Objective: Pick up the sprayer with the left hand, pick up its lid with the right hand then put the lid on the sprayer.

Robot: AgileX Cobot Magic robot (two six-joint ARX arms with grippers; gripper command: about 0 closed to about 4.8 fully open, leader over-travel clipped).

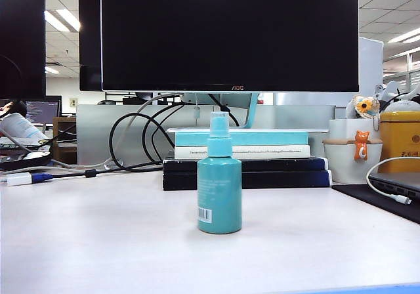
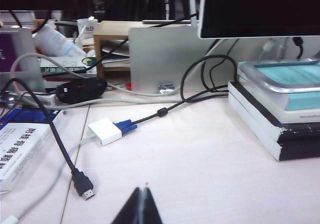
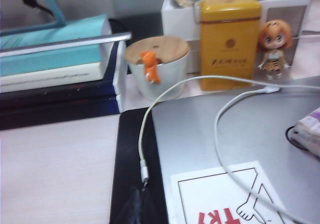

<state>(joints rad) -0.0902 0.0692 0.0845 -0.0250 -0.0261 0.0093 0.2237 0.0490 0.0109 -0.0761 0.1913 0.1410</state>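
The teal sprayer (image 1: 219, 189) stands upright in the middle of the table, its white barcode label low on its side. The clear lid (image 1: 219, 125) appears to sit over its nozzle. Neither arm shows in the exterior view. In the left wrist view my left gripper (image 2: 142, 190) hangs over bare tabletop, jaws shut together and holding nothing; the sprayer is out of that view. In the right wrist view my right gripper (image 3: 140, 190) is shut and holds nothing, over a black mat (image 3: 132, 149) just in front of a white cable plug (image 3: 144, 175).
A stack of books (image 1: 243, 156) lies behind the sprayer under a large monitor (image 1: 230, 35). A white cup (image 3: 157, 74), yellow tin (image 3: 230, 41) and grey laptop (image 3: 210, 129) sit on the right. An HDMI plug (image 2: 82, 184), white adapter (image 2: 105, 132) and cables lie on the left.
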